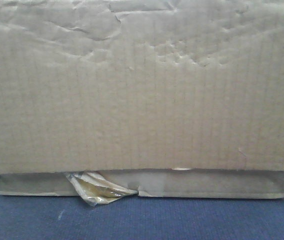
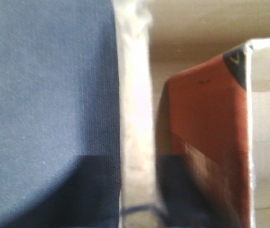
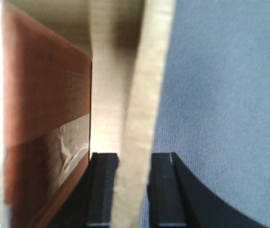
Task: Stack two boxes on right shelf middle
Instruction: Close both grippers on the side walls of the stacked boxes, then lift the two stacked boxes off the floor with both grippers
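Note:
The large brown cardboard box (image 1: 142, 90), its face wrinkled and dented, fills the front view. It rests on the flatter box (image 1: 217, 184), which has torn yellowish tape (image 1: 99, 189). My left gripper (image 2: 137, 197) has its dark fingers (image 2: 94, 194) close on both sides of a pale cardboard edge (image 2: 135, 95). My right gripper (image 3: 132, 190) is shut on a cardboard edge (image 3: 149, 95) between its black fingers (image 3: 101, 190). I cannot tell which box each edge belongs to. The steel shelf is out of view.
Blue cloth (image 1: 142, 220) lies under the boxes and shows beside each gripped edge in the left wrist view (image 2: 44, 95) and the right wrist view (image 3: 225, 104). An orange-brown panel stands close on the inner side of each gripper (image 2: 201, 123) (image 3: 40, 85).

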Controlling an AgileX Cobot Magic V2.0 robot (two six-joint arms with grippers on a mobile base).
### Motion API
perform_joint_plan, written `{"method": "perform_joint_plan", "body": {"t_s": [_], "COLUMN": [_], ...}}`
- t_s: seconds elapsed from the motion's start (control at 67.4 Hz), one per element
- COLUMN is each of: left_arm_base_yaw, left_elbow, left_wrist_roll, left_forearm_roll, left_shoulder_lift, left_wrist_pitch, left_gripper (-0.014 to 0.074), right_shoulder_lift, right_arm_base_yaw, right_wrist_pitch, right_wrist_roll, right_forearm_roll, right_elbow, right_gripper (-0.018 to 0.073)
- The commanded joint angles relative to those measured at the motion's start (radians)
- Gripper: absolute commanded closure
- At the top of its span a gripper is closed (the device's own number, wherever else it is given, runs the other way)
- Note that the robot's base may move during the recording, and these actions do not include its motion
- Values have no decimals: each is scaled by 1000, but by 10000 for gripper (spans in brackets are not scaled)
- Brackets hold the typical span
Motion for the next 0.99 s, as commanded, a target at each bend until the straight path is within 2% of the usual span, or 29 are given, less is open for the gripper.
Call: {"method": "perform_joint_plan", "body": {"t_s": [0.0, 0.326, 0.564, 0.861, 0.979], "left_arm_base_yaw": [4, 4, -2, -101, -116], "left_elbow": [10, 8, 8, 8, 8], "left_wrist_roll": [1, 1, 1, -85, -90], "left_forearm_roll": [-14, -8, -4, 187, 204], "left_shoulder_lift": [0, -3, -83, -299, -358], "left_wrist_pitch": [-3, -3, -3, -27, -45], "left_gripper": [700, 707, 707, 707, 707], "right_shoulder_lift": [-10, -26, -88, -200, -251], "right_arm_base_yaw": [-7, -7, -7, -4, -4], "right_wrist_pitch": [4, 4, 4, -92, -157], "right_wrist_roll": [19, 19, 22, 30, 30], "right_forearm_roll": [-29, -69, -83, -135, -141], "right_elbow": [-1, -1, -1, -1, -1], "right_gripper": [717, 717, 717, 717, 717]}}
